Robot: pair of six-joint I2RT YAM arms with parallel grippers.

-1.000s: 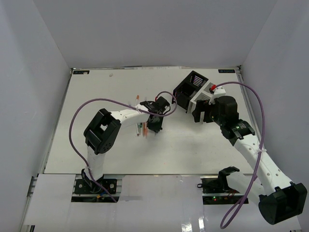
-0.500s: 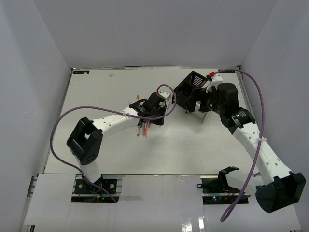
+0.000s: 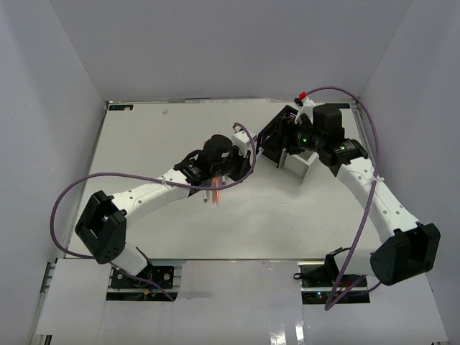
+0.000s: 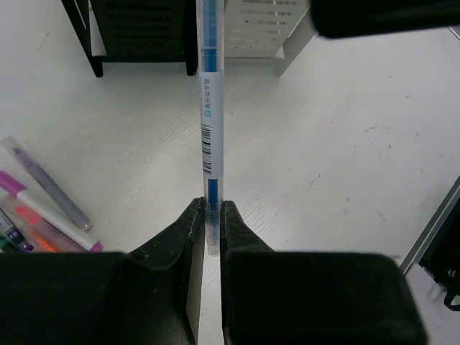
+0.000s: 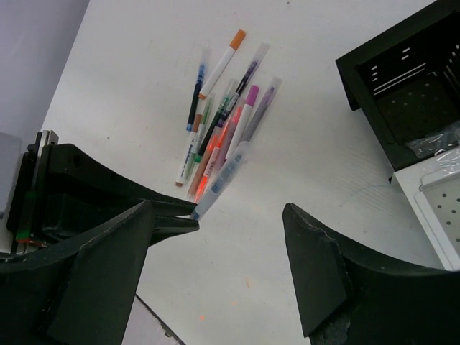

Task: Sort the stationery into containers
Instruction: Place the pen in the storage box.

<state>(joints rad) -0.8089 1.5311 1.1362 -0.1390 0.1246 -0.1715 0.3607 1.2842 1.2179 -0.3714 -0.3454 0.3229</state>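
My left gripper (image 4: 208,214) is shut on the near end of a blue pen (image 4: 209,108). The pen sticks out ahead of the jaws, above the table, toward the black container (image 4: 140,32) and the white container (image 4: 259,29). In the right wrist view the same pen (image 5: 224,175) hangs over the pile of stationery (image 5: 219,126). My right gripper (image 5: 237,241) is open with nothing between its fingers, and the black container (image 5: 402,93) and white container (image 5: 440,208) lie to its right. From above, the right gripper (image 3: 287,142) hovers over the containers (image 3: 302,164).
Loose markers (image 4: 47,208) lie on the table left of my left gripper. The pile (image 3: 213,191) sits mid-table under the left arm. Purple cables loop off both arms. White walls close in the table on three sides.
The left arm has lifted the blue pen off the pile and stretched toward the containers. The right arm has swung back and up over the containers.
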